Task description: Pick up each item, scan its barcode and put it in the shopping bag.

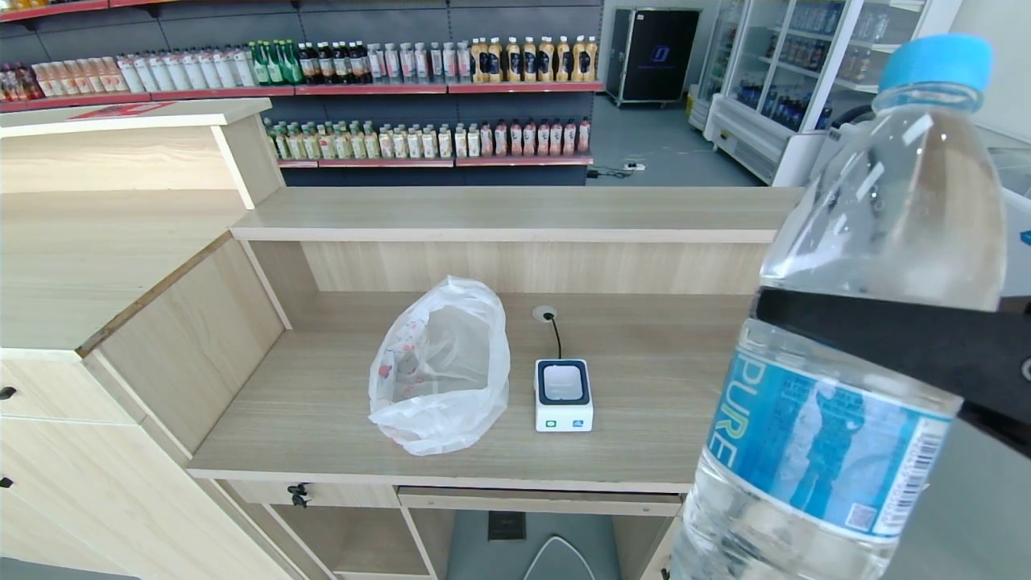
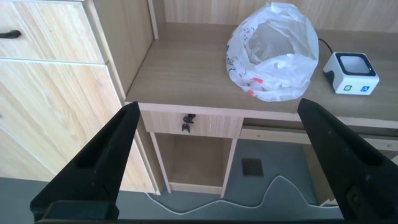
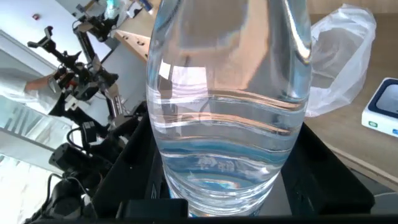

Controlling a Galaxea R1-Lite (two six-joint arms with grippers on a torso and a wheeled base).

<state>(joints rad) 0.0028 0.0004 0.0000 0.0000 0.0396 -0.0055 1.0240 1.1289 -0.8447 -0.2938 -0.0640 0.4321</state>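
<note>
On the desk (image 1: 322, 403), a shopping bag (image 1: 441, 366) sits by the scanner (image 1: 563, 395). The right gripper (image 1: 894, 342) holds a water bottle (image 1: 878, 201), hiding one corner; the left gripper (image 2: 219, 106) gapes wide.

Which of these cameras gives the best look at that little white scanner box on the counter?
The head view: the scanner sits whole and unobstructed, beside the shopping bag. The left wrist view shows it whole too, off to one side and angled. The right wrist view catches just a corner past the bottle.
</note>
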